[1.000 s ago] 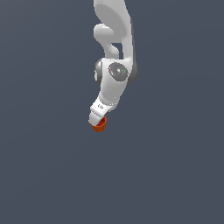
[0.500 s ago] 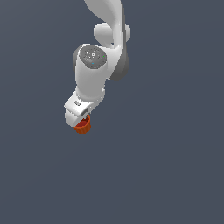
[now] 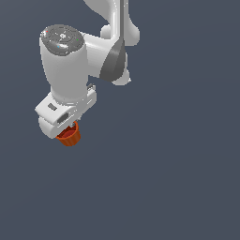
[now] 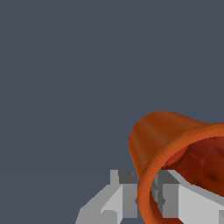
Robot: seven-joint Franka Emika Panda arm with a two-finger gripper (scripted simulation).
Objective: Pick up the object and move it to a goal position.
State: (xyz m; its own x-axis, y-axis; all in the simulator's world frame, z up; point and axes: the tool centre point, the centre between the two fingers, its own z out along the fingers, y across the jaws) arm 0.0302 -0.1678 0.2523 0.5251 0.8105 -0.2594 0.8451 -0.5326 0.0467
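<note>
We see one orange cup (image 3: pixel 69 135), pinched at its rim by our gripper (image 3: pixel 65 123); only plain grey background (image 3: pixel 178 164) around.

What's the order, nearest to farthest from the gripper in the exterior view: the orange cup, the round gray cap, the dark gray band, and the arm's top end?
1. orange cup, held in the jaws of the gripper, just below it.
2. round gray cap, above, and dark gray band, toward the exterior view's upper right: too close to call.
3. arm's top end, at the picture's top edge.
</note>
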